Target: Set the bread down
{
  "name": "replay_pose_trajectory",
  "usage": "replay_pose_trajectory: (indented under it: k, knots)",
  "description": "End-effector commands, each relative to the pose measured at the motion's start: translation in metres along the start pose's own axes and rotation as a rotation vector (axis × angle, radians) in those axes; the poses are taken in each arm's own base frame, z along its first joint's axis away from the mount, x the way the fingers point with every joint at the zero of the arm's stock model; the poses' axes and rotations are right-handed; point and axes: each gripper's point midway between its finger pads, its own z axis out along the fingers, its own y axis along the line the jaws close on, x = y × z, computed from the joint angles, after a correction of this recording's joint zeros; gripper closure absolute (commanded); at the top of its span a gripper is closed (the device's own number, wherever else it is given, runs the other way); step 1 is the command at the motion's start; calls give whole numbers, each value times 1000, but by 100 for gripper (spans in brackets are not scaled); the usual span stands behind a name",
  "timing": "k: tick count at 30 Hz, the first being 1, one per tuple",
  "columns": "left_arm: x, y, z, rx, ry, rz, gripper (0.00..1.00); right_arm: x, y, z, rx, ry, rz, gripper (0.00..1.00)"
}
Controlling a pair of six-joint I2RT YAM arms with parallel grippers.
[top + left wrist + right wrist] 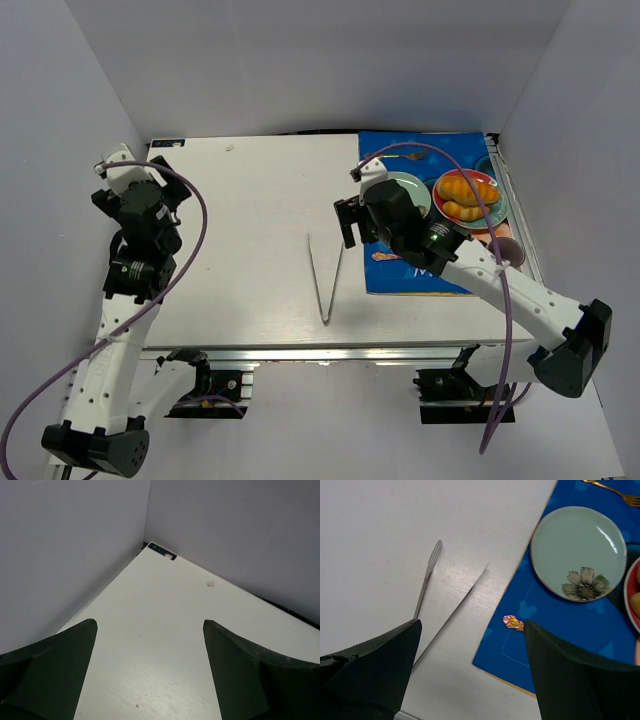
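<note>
Right gripper (472, 630): jaws spread wide, gripping nothing, touching nothing. Hangs above the white table (250, 200), at the left edge of a blue mat (560, 625). Under and to the left of it, metal tongs (426, 582) lying flat on the table in an open V. Farther out, on the mat, a pale green plate (570, 535) with a flower print. Just right of that, a red-rimmed plate (497, 205) carrying the bread (462, 187), golden-orange and ridged, touching paler yellow pieces. Left gripper (150, 630): also wide open and holding nothing, poised over the table's far left corner, well apart from both plates.
</note>
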Motion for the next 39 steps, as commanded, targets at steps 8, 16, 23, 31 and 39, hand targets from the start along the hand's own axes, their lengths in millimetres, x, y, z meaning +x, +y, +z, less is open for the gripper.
replay_pose_trajectory:
  k: [8,16,23,31,39]
  knots:
    - [94,22,-4,-64,242,136,2,-23,-29,-25,149,-92,217,11]
    - [104,21,0,-60,268,176,2,28,-6,1,108,71,319,11]
    - [125,5,-5,23,376,175,2,76,33,42,37,242,453,11]
    - [133,12,-19,56,372,137,2,124,77,76,130,393,423,11]
    - [134,18,-21,40,381,173,2,158,101,89,138,480,413,11]
